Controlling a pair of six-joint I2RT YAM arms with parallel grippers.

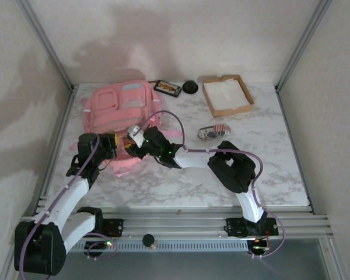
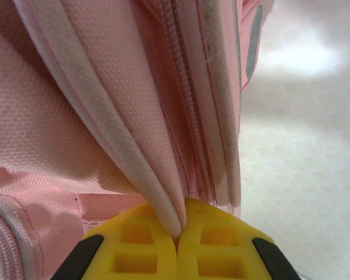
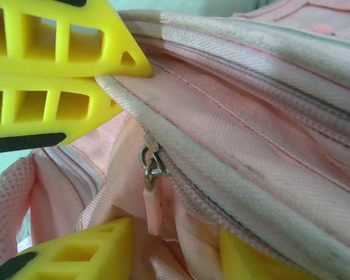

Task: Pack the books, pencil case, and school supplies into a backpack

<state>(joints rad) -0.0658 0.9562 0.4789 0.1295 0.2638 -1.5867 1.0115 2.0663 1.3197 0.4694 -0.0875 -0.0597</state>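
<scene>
**Pink backpack (image 1: 119, 105) pinched at its edge**

The backpack lay at the far left of the marble surface (image 1: 268, 169). The left gripper (image 2: 179, 232) was clamped on its pale edging (image 2: 163, 204). The right gripper (image 3: 166, 251) stood spread, fingers (image 3: 87, 251) parted either side of the zipper pull (image 3: 151, 169). A dark book (image 1: 167, 88) lay just beyond the backpack.

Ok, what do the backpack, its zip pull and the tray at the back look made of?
Backpack: matte woven fabric, likely nylon or polyester; fine weave grain and stitched seams. Zip pull: dull metal slider ring with a soft-looking pink tab, perhaps rubber or plastic. Tray: matte brown cardboard by its colour and thin walls, white lining.
</scene>
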